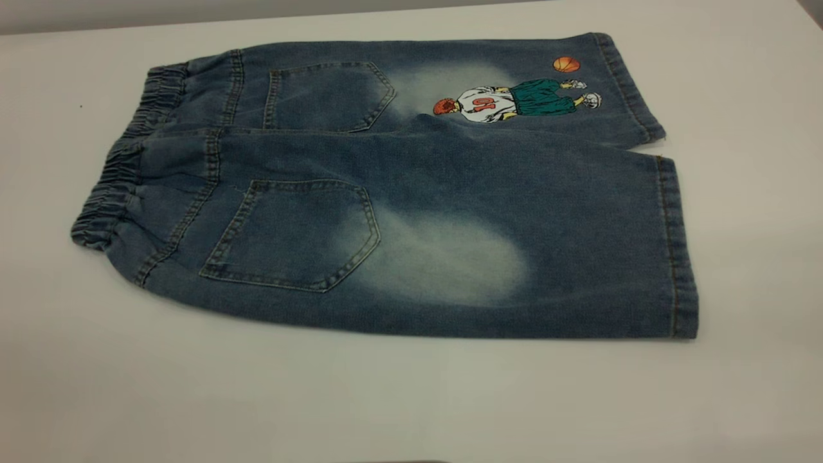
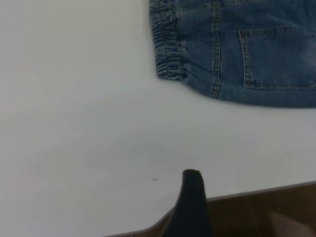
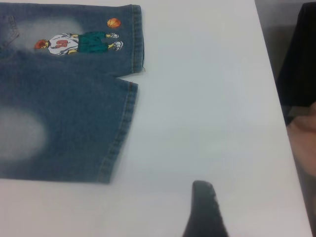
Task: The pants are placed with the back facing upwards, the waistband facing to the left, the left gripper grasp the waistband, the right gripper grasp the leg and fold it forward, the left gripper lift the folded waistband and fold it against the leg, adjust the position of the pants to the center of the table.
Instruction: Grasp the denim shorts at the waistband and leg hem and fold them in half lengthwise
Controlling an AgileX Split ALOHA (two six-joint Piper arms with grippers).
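I can't tell if my left gripper [image 2: 191, 197] is open; it should pinch the waistband [image 2: 167, 44] corner of the pants [image 1: 398, 199] firmly.

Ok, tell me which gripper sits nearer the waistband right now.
Left. The left gripper hangs over bare table near the waistband, not touching it. The right gripper is off the hem end of the pants, opposite the waistband.

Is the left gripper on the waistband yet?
Apart. The left wrist view shows bare table between the left gripper fingertip and the waistband of the pants.
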